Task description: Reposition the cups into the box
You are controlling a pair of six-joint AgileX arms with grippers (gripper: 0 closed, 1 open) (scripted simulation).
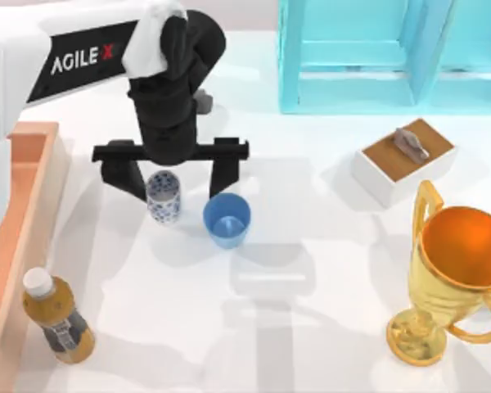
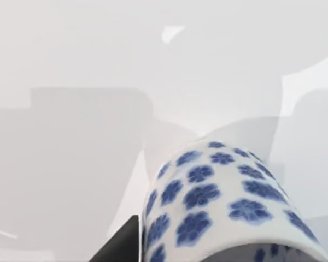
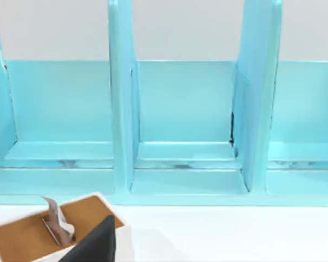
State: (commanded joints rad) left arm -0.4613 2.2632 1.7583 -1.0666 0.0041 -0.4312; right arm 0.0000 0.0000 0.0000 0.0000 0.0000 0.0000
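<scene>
left gripper [image 1: 178,182] lowered, fingers spread wide

The floral cup [image 1: 164,197] was white with a blue flower pattern, and the tumbler [image 1: 227,219] beside it was plain blue. The box [image 1: 16,221] had orange-brown walls, the shelf [image 1: 376,57] was turquoise, the trophy [image 1: 450,274] gold, and the small block [image 1: 403,160] white with a brown top. The bottle [image 1: 57,319] held amber liquid under a white cap, and the left gripper [image 1: 173,176] was black on a mostly black arm lettered in white.

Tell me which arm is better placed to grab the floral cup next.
Left. Its end effector is open and straddles the floral cup, with the box on the table's left.
</scene>
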